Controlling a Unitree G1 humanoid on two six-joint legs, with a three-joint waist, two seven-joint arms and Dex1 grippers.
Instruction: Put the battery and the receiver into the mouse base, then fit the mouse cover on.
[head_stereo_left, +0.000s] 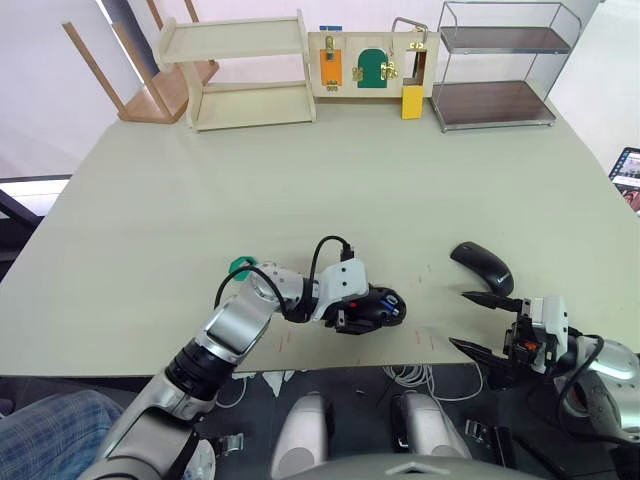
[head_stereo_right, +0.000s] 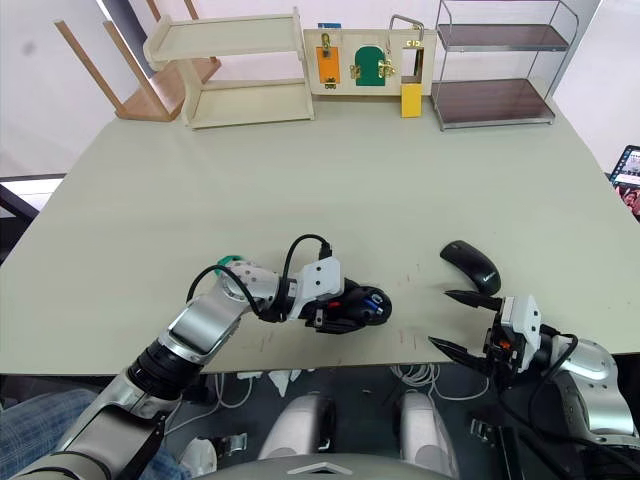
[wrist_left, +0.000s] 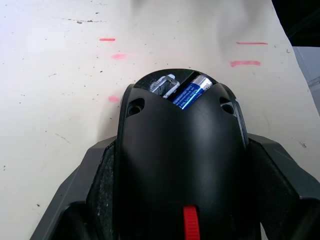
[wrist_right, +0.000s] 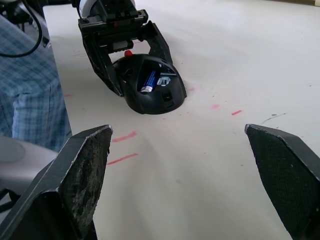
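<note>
Item 1: mouse base (head_stereo_left: 378, 308), near the front edge of the surface (head_stereo_left: 300, 190), clasped on both flanks by my left hand (head_stereo_left: 372, 310), I judge to steady it for fitting. Item 2: battery (wrist_left: 190, 91), already seated in its open compartment. Item 3: mouse cover (head_stereo_left: 482, 265), lying loose at 2 o'clock from the base. Item 4: right hand (head_stereo_left: 484, 322), spread wide, empty, at 6 o'clock from the cover.

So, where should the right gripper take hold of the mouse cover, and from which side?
Probably across its narrow width, coming down from above. The mouse cover lies flat on the table, domed side up, clear of other things. The open right gripper is just on the robot's side of it.
</note>
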